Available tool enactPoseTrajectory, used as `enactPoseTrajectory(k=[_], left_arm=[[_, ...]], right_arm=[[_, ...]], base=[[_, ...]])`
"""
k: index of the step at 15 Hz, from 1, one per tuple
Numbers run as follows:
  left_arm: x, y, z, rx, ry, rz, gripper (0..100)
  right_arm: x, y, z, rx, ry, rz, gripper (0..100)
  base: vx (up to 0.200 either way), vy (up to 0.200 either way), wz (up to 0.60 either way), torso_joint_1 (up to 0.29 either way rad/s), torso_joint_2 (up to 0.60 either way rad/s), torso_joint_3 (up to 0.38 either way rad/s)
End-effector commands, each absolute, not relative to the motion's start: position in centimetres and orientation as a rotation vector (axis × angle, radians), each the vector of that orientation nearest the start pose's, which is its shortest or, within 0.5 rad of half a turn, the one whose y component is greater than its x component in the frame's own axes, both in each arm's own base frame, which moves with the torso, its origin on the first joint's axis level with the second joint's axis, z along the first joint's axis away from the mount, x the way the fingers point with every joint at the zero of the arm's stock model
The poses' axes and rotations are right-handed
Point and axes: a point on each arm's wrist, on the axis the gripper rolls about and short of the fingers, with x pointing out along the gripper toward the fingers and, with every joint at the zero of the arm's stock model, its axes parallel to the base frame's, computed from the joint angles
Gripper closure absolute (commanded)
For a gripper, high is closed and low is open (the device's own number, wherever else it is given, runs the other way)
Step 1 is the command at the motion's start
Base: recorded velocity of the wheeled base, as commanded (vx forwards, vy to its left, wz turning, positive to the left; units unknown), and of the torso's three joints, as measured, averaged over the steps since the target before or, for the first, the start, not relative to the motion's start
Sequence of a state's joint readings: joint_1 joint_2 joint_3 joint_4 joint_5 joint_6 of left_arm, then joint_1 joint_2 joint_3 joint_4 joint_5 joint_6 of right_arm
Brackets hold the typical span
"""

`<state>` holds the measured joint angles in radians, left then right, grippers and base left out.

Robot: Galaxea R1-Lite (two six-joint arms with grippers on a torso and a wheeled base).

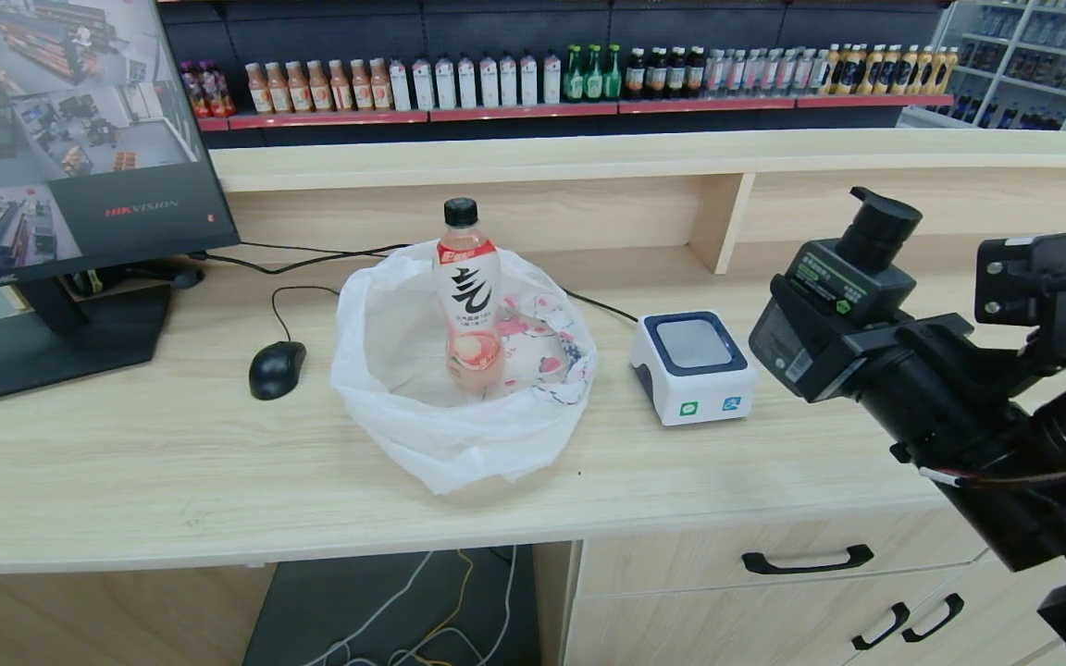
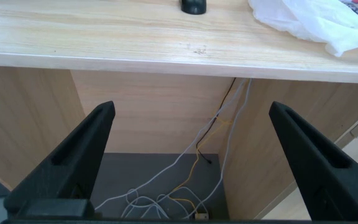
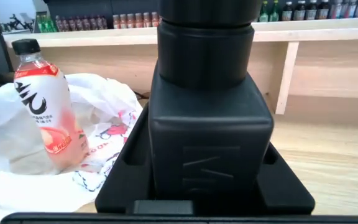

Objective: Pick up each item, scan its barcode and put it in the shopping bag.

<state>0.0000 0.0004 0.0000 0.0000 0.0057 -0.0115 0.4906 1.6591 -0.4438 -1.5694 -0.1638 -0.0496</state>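
Note:
A pink drink bottle [image 1: 468,296] with a black cap stands upright inside the open white shopping bag [image 1: 459,425] at the middle of the counter. The white barcode scanner [image 1: 692,365] sits just right of the bag. My right gripper [image 1: 866,347] is shut on a black bottle [image 1: 824,282] with a round black cap, held tilted above the counter to the right of the scanner. From the right wrist, the black bottle [image 3: 207,137] sits between the fingers [image 3: 120,180], with the pink bottle [image 3: 48,106] and bag [image 3: 107,102] beyond. My left gripper [image 2: 194,155] hangs open in front of the counter's front edge.
A monitor [image 1: 61,148] on its stand is at the far left, with a black mouse [image 1: 276,368] and cables beside it. A raised ledge [image 1: 644,153] runs along the counter's back. Drawers [image 1: 774,564] sit under the counter at right, and loose cables [image 2: 185,186] lie in the kneehole.

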Motion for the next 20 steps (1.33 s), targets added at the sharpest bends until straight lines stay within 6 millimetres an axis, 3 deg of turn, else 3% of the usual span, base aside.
enactPoseTrajectory(k=[1,4,15,20], left_arm=[[-2.3,0.0,7.5,-0.014,0.0,0.008,0],[-2.3,0.0,7.5,-0.014,0.0,0.008,0],[-2.3,0.0,7.5,-0.014,0.0,0.006,0],[-2.3,0.0,7.5,-0.011,0.0,0.006,0]], right_arm=[[23.1,11.7,19.5,0.064,-0.339,0.308,100],[23.7,11.3,19.5,0.069,-0.343,0.286,100],[25.3,12.1,19.6,0.075,-0.356,0.287,100],[26.9,12.6,19.8,0.075,-0.379,0.297,100]], base=[[0.0,0.0,0.0,0.0,0.0,0.0],[0.0,0.0,0.0,0.0,0.0,0.0],[0.0,0.2,0.0,0.003,0.0,0.0],[0.0,0.0,0.0,0.0,0.0,0.0]])
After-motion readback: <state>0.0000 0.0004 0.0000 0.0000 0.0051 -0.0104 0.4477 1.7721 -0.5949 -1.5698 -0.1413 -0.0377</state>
